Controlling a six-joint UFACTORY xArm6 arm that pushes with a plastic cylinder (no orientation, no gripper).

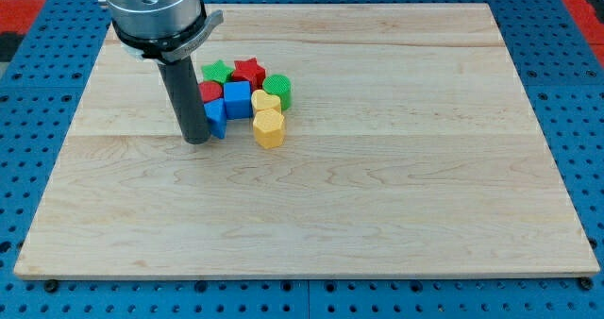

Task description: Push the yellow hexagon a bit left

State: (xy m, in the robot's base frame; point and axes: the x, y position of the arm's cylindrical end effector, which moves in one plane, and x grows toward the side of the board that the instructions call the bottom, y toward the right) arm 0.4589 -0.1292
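Observation:
The yellow hexagon lies on the wooden board, at the lower right of a tight cluster of blocks. My tip rests on the board left of the cluster, touching or almost touching a blue block whose shape I cannot make out. The tip is about a block's width to the left of the yellow hexagon, with that blue block partly between them. A yellow heart-like block sits just above the hexagon.
The cluster also holds a blue cube, a red block, a green star, a red star and a green round block. Blue pegboard surrounds the board.

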